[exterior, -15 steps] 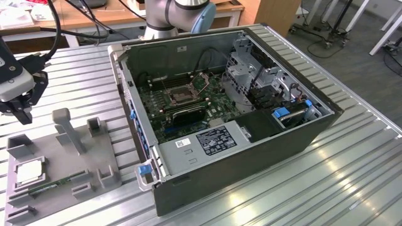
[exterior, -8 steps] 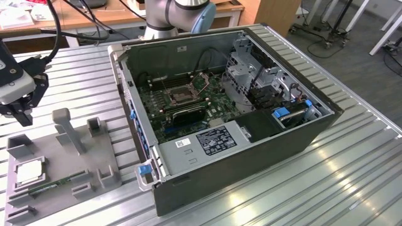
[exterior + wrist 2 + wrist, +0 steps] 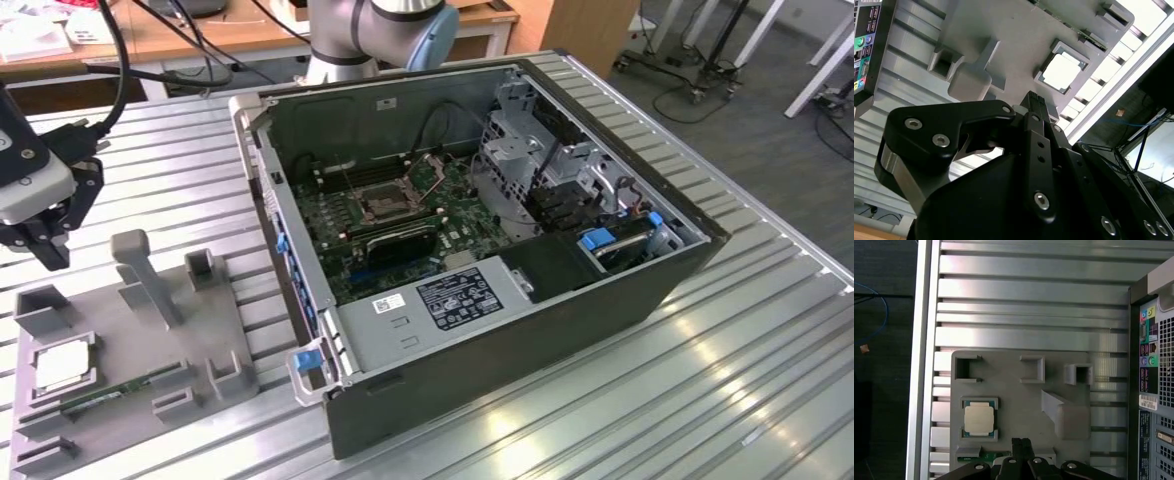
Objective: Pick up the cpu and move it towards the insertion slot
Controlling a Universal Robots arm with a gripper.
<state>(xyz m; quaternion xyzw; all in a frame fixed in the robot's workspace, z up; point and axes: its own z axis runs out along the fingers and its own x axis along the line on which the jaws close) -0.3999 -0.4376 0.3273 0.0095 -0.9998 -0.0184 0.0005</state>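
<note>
One cpu (image 3: 978, 419) lies in a pocket of the grey tray (image 3: 1019, 395), the gripper (image 3: 1021, 442) hanging above that tray, jaws seemingly closed on nothing.

- The cpu (image 3: 979, 420): silvery-white on top, with a thin tan-green rim.
- The holder tray (image 3: 1019, 385): plain matte grey all over.
- The table (image 3: 1029, 290): bright silver, ribbed in long parallel stripes.
- The gripper (image 3: 1021, 444): black, dotted with silver screw heads.
- The motherboard (image 3: 454, 235): green; the insertion slot (image 3: 387, 198) has a dark centre and a silvery frame.
- The computer case (image 3: 534, 340): dark grey, with a blue tab (image 3: 307, 360).
</note>
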